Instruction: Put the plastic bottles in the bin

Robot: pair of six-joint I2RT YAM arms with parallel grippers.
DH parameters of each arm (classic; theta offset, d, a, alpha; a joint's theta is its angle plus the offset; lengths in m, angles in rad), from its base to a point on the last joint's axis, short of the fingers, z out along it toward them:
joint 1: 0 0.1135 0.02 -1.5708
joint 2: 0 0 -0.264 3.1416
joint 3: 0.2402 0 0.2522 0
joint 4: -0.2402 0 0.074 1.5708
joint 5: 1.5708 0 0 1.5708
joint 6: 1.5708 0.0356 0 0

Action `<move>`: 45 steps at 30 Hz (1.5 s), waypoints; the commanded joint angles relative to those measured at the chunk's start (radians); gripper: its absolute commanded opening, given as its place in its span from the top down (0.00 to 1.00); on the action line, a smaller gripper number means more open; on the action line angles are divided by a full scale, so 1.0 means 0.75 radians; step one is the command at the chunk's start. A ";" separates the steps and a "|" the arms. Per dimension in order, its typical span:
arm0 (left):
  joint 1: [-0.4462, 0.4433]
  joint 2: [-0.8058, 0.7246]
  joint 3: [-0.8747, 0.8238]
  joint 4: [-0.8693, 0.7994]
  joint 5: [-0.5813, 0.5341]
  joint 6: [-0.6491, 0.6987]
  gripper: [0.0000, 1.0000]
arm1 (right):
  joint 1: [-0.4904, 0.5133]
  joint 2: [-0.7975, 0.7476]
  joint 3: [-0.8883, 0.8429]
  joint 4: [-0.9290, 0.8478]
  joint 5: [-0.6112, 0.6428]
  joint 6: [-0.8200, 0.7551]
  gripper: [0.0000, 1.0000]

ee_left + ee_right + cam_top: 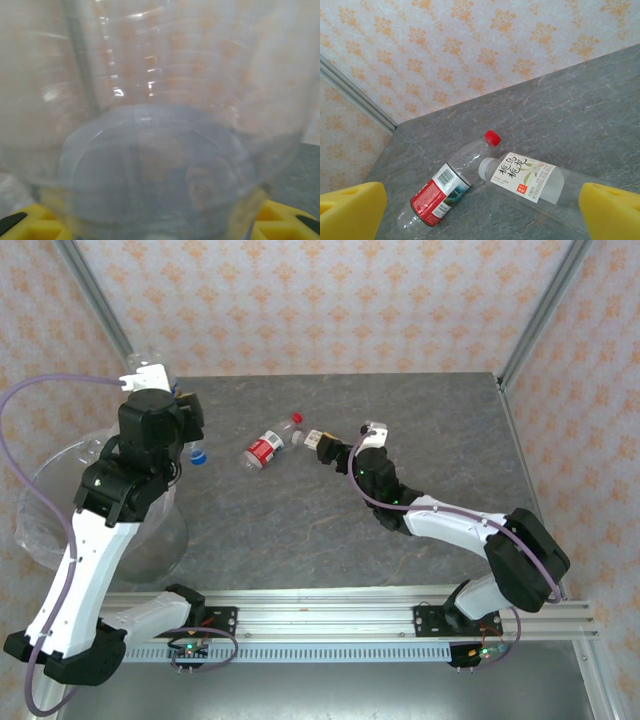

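1. My left fingers are opening around a clear bottle. Its see-through wall sits blurred right against the wrist camera, with my yellow tips showing at its two lower corners.
2. From above, that bottle tops my upright left arm, just past the far rim of the bin. How high it hangs I cannot tell.
3. The bin stands at the left edge of the counter, its crinkly clear liner showing around my left arm.
4. A blue cap hangs just beside the bin's right rim. It belongs to the bottle at my left fingers.
5. My right fingers are released and spread wide, holding nothing, well above the middle of the counter.
6. Between them, apart from both tips, a white-label bottle lies on its side, its body running toward the tip at the right of the wrist view.
7. Its neck end meets the shoulder of a red-label bottle, also lying flat, nearer my other tip. Whether the two touch I cannot tell.
8. That bottle's red cap points toward the patterned wall.
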 commanded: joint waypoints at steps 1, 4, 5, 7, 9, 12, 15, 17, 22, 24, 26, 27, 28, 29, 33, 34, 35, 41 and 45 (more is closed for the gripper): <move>0.002 -0.025 0.059 -0.120 -0.303 0.096 0.49 | -0.015 -0.003 -0.019 -0.009 0.022 0.046 0.01; 0.004 -0.045 0.067 -0.131 -0.413 0.153 0.49 | -0.025 -0.002 -0.019 -0.012 0.016 0.060 0.01; 0.003 -0.054 0.067 -0.130 -0.441 0.165 0.49 | -0.029 -0.004 -0.018 -0.013 0.012 0.063 0.01; 0.005 -0.070 0.056 -0.121 -0.509 0.185 0.49 | -0.036 -0.002 -0.016 -0.015 0.003 0.069 0.01; 0.005 -0.082 0.029 -0.094 -0.626 0.209 0.49 | -0.042 -0.002 -0.014 -0.015 -0.007 0.086 0.01; 0.016 -0.081 -0.023 -0.071 -0.749 0.231 0.49 | -0.050 0.005 -0.008 -0.018 -0.026 0.108 0.01; 0.058 -0.072 -0.052 -0.098 -0.775 0.205 0.47 | -0.054 0.008 0.006 -0.029 -0.053 0.107 0.01; 0.130 -0.093 -0.083 -0.097 -0.670 0.164 0.47 | -0.054 0.008 0.016 -0.049 -0.061 0.104 0.01; 0.331 -0.179 -0.188 -0.106 -0.500 0.050 0.48 | -0.056 0.000 0.023 -0.086 -0.078 0.086 0.01; 0.368 -0.205 -0.227 -0.115 -0.427 0.021 0.48 | -0.056 -0.001 0.021 -0.086 -0.079 0.082 0.01; 0.376 -0.208 -0.252 -0.141 -0.405 -0.003 0.48 | -0.058 0.003 0.023 -0.086 -0.079 0.082 0.01; 0.379 -0.205 -0.263 -0.155 -0.394 -0.015 0.48 | -0.057 0.006 0.027 -0.088 -0.082 0.081 0.01; 0.383 -0.203 -0.275 -0.163 -0.380 -0.027 0.47 | -0.058 0.008 0.030 -0.088 -0.084 0.082 0.01; 0.389 -0.205 -0.290 -0.166 -0.353 -0.045 0.47 | -0.058 0.015 0.035 -0.092 -0.085 0.083 0.01; 0.400 -0.208 -0.349 -0.175 -0.296 -0.129 0.47 | -0.058 0.037 0.053 -0.099 -0.109 0.097 0.01; 0.400 -0.206 -0.357 -0.180 -0.308 -0.137 0.47 | -0.058 0.042 0.057 -0.101 -0.113 0.100 0.01; 0.399 -0.204 -0.366 -0.184 -0.318 -0.139 0.47 | -0.058 0.046 0.060 -0.103 -0.116 0.104 0.01; 0.400 -0.227 -0.363 -0.265 -0.257 -0.201 0.25 | -0.060 0.059 0.077 -0.118 -0.124 0.104 0.01; 0.403 -0.249 -0.320 -0.307 -0.227 -0.203 0.15 | -0.060 0.070 0.087 -0.123 -0.132 0.100 0.01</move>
